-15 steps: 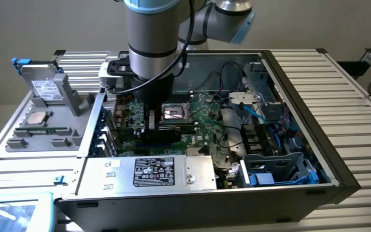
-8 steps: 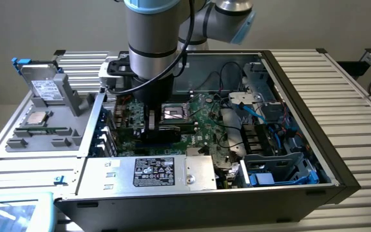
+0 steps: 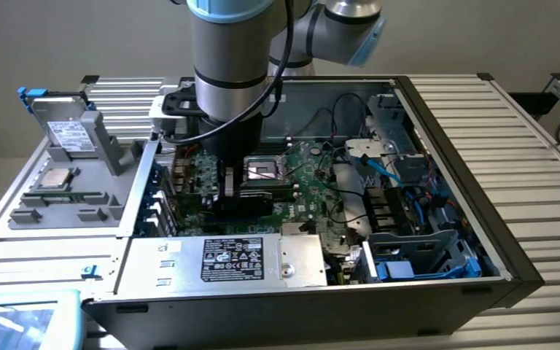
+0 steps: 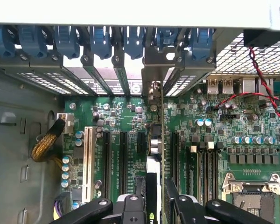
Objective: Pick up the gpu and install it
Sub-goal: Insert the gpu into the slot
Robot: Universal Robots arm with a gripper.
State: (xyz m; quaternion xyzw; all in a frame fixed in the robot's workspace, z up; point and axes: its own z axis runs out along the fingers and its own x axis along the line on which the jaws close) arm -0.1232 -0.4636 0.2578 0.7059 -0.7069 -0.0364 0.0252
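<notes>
In the wrist view the gpu (image 4: 154, 154) appears edge-on as a thin black card standing upright on the green motherboard (image 4: 130, 116). Its metal bracket end (image 4: 153, 91) reaches the row of rear slot openings. My gripper (image 4: 154, 207) is shut on the gpu, with one black finger (image 4: 130, 207) on each side of the card. I cannot tell whether the card sits fully in its slot. In the exterior view the gripper (image 3: 227, 191) reaches down into the open computer case (image 3: 513, 270), with the black gpu (image 3: 233, 207) beneath it next to the processor socket (image 3: 260, 169).
Black expansion slots (image 4: 105, 158) and a white slot (image 4: 88, 156) flank the card, with blue slot latches (image 4: 100, 42) behind. A silver box with a black label (image 3: 231, 261) fills the case's front. Blue cables (image 3: 387, 175) and drive bays lie toward the exterior view's right. A grey parts fixture (image 3: 66, 197) stands outside.
</notes>
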